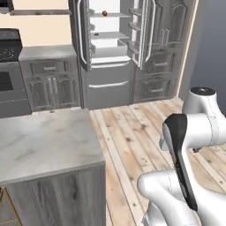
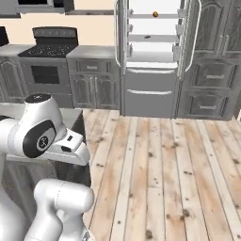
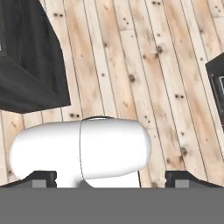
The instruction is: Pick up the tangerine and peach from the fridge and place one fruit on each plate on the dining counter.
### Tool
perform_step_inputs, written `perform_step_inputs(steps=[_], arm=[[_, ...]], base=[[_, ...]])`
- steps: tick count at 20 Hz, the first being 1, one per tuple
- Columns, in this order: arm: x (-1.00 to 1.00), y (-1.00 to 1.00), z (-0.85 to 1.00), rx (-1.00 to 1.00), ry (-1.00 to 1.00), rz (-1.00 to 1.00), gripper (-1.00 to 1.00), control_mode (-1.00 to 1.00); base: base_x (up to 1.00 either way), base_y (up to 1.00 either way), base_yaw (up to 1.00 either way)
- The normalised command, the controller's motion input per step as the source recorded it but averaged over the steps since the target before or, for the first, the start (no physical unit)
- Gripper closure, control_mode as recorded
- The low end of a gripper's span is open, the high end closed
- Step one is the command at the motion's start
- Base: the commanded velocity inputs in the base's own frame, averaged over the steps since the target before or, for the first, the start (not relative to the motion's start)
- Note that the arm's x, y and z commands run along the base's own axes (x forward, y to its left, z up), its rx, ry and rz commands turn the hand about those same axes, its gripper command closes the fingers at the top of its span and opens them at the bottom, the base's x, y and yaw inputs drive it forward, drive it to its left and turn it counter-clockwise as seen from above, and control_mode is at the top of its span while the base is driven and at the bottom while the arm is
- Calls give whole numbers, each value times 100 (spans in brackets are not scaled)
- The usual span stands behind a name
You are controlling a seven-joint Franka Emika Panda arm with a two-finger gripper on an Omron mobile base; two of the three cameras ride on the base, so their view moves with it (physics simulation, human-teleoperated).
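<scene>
Wooden plank floor (image 3: 144,65) is what our gripper (image 3: 111,177) looks straight down at right now, with its two dark fingertips (image 3: 41,177) spread wide at the bottom of the hand view and nothing between them. So we're empty-handed and nowhere near grabbing anything yet.

We'd say we're at the very start: getting over to the fridge (image 1: 110,53). It stands well ahead of the gripper across open floor, both upper doors swung wide, white shelves showing. One small orange-brown fruit (image 1: 104,13) sits on the top shelf, high above where the hand hangs now. Can't tell whether that's the tangerine or the peach at this size, and we can't make out a second fruit.

Next move, as we read it: roll the base up to the fridge, lift the hand and tip it level so the fingers can reach onto that shelf.

Dining counter (image 1: 44,145), light marbled top with dark sides, is close beside us on the left. No plates on the part we can see. Dark grey cabinets (image 2: 92,77) and a stove (image 2: 47,56) line the far wall.
</scene>
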Motion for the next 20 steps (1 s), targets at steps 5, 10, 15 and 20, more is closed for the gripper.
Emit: perform_step_inputs(steps=[5, 10, 15, 20], arm=[[0, 0, 0, 0, 0, 0, -100, 100], [0, 0, 0, 0, 0, 0, -100, 100], [0, 0, 0, 0, 0, 0, -100, 100], [0, 0, 0, 0, 0, 0, -100, 100]], base=[[92, -78, 15], [100, -47, 5], [100, 1, -1], [97, -5, 1]])
